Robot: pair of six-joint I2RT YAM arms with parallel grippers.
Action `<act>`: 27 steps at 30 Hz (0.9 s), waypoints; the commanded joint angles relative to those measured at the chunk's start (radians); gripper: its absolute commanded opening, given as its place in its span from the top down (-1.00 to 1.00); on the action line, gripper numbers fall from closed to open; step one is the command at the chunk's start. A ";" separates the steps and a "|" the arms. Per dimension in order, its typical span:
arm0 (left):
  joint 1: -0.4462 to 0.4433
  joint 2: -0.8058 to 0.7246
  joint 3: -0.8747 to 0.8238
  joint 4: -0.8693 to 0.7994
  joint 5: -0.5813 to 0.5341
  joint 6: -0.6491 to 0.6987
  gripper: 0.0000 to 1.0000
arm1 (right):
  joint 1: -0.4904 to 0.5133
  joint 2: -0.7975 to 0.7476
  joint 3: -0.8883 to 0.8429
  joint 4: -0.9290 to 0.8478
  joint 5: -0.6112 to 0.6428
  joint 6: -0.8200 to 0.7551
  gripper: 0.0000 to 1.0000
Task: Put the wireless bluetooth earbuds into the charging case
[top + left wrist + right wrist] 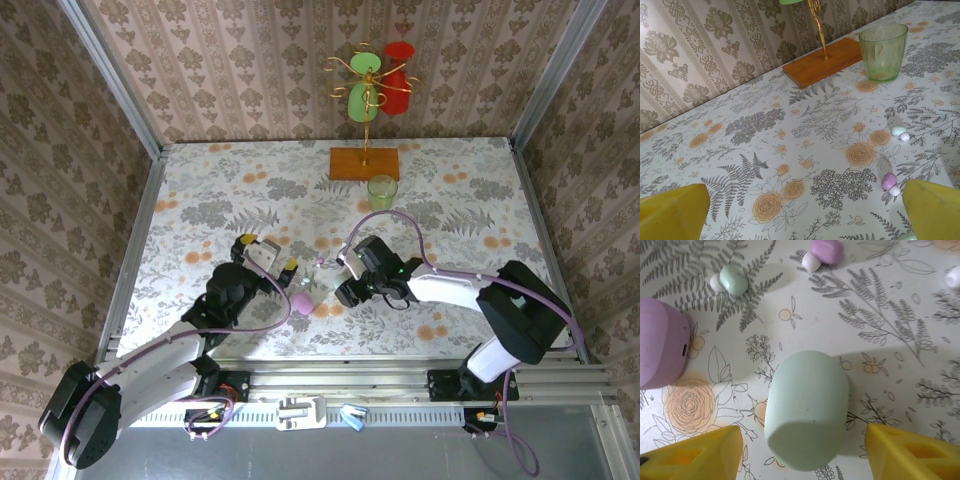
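The right claw is standing open. Its two yellow fingers are sitting at both sides of the mint-green charging case, which is lying closed on the flowered bench. The fingers seem not to be touching the case, but the lower edge of the picture is cutting them off, so I cannot be fully sure.

The pink charging case is lying at 9 o'clock from the mint-green one, near it but apart. No earbud is sitting in a case. The mint earbud is resting on the bench at 11 o'clock from the mint-green case, and the pink earbud is resting at 12 o'clock, near the top edge. A small white piece is showing at 2 o'clock, too cut off to name.

The left claw is also open wide and is gripping nothing, with only bare bench between its yellow fingers. From its wrist camera, the pink earbud is lying on the right, just beside the right finger. The mint earbud is lying a little beyond it. Far at 1 o'clock a green glass is standing upright, with a wooden base at its 9 o'clock.

From above, the left claw is pointing toward the back right and the right claw is pointing left and down near the middle of the bench. The pink charging case is lying between them.
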 commanded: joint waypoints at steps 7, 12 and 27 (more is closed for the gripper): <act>-0.006 0.000 0.007 0.021 -0.010 -0.026 -1.00 | 0.036 -0.029 -0.060 0.160 0.090 0.060 -0.45; -0.007 0.005 0.018 0.013 0.001 -0.027 -1.00 | 0.054 0.002 -0.063 0.155 0.137 0.040 -0.32; -0.008 0.014 0.022 0.019 0.001 -0.032 -1.00 | 0.055 0.048 -0.073 0.165 0.102 0.041 -0.21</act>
